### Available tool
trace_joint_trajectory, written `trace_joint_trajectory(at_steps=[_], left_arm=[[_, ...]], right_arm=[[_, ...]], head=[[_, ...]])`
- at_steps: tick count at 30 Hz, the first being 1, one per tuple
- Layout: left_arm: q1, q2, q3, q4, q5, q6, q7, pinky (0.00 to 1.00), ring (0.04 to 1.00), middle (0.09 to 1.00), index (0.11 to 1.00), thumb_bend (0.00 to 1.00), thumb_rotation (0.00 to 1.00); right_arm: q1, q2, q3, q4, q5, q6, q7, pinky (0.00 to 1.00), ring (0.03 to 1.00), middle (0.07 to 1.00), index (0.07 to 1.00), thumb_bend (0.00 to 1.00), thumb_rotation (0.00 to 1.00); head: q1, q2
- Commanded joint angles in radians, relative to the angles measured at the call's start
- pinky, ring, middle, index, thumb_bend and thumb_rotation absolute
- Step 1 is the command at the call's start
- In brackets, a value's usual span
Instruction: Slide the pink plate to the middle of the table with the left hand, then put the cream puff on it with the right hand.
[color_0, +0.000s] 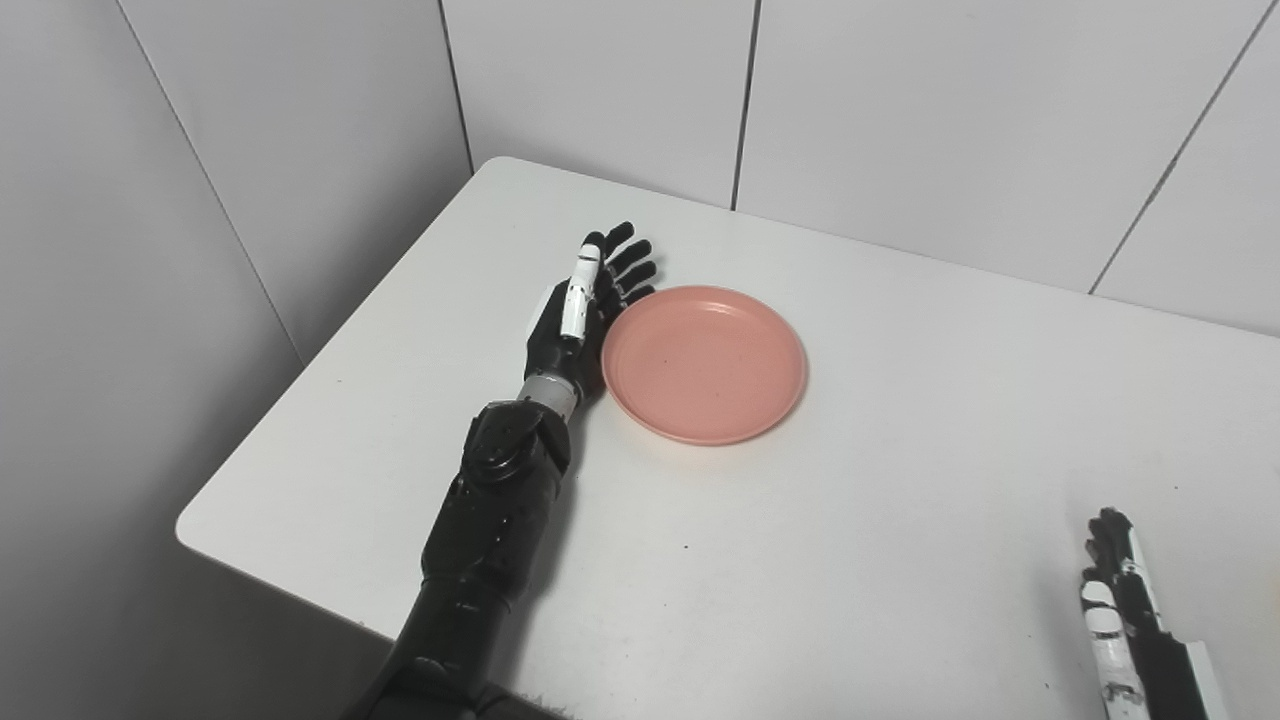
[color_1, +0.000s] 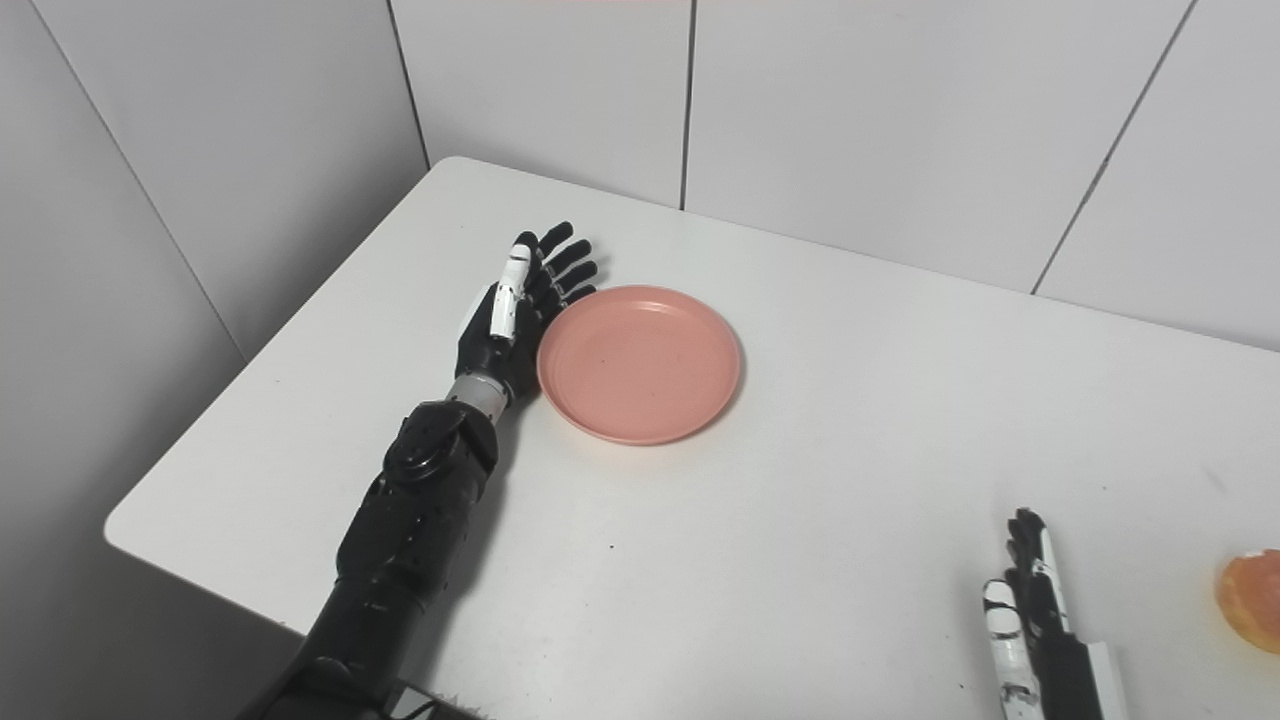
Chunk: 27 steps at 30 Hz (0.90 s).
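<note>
A round pink plate (color_0: 704, 362) lies empty on the white table, left of its middle. My left hand (color_0: 585, 305) stands on edge with its fingers stretched out, open, its palm against the plate's left rim. The cream puff (color_1: 1250, 600), an orange-brown round piece, shows only in the right eye view, cut off by the right edge of the picture. At the bottom right my right hand (color_1: 1030, 615) rests on the table with its fingers straight, open, a short way left of the puff.
The white table (color_0: 850, 540) has a rounded corner at the far left and a front-left edge close to my left forearm. Grey wall panels stand right behind it and along its left side.
</note>
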Motion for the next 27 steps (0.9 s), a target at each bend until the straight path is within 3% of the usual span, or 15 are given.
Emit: trace_joint_trajectory(at_steps=[1,10,27], left_arm=[[0.007,-0.021,-0.020,0.014,0.014,0.053,-0.003,0.87,0.877,0.878,0.873,0.40,1.00],[0.002,-0.063,-0.039,0.028,0.005,0.049,-0.008,0.85,0.861,0.865,0.856,0.42,1.00],[-0.005,-0.147,-0.104,0.008,0.014,0.077,-0.028,0.88,0.894,0.899,0.889,0.41,1.00]], right_arm=[[0.001,0.003,0.008,-0.005,-0.003,-0.033,0.000,1.00,1.000,1.000,1.000,0.10,1.00],[0.012,0.007,0.016,-0.021,-0.019,-0.030,-0.009,1.00,1.000,1.000,1.000,0.10,1.00],[0.025,0.054,0.039,-0.079,-0.076,0.037,-0.032,1.00,1.000,1.000,1.000,0.11,1.00]], head=[[-0.011,0.003],[-0.061,0.015],[-0.188,0.060]])
